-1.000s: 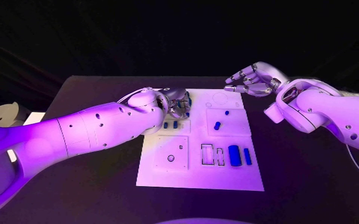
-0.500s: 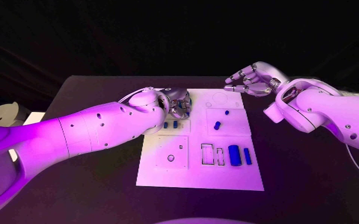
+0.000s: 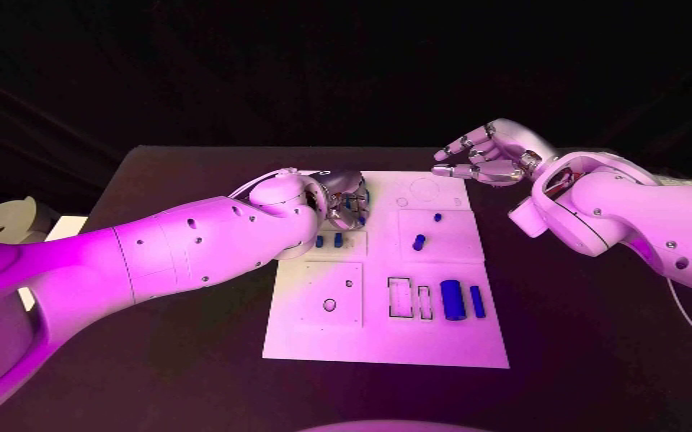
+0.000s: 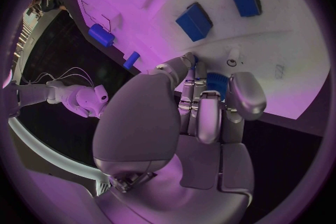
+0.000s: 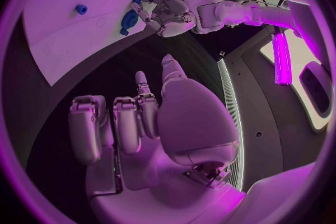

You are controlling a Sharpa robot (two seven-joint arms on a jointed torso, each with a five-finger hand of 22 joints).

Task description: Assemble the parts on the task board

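Silver left hand (image 3: 340,199) has slid over a blue part (image 4: 215,83) on the board (image 3: 433,342), maybe to pick it up, though I cannot tell if it holds it yet; the right hand (image 3: 483,160) stays open and empty.

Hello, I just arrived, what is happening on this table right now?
A robot is assembling small blue parts on the white task board. Its left hand is down at the board's far left part, fingers curled around a blue part there. The right hand hovers off the board's far right corner, holding nothing. Other blue parts lie on the board.
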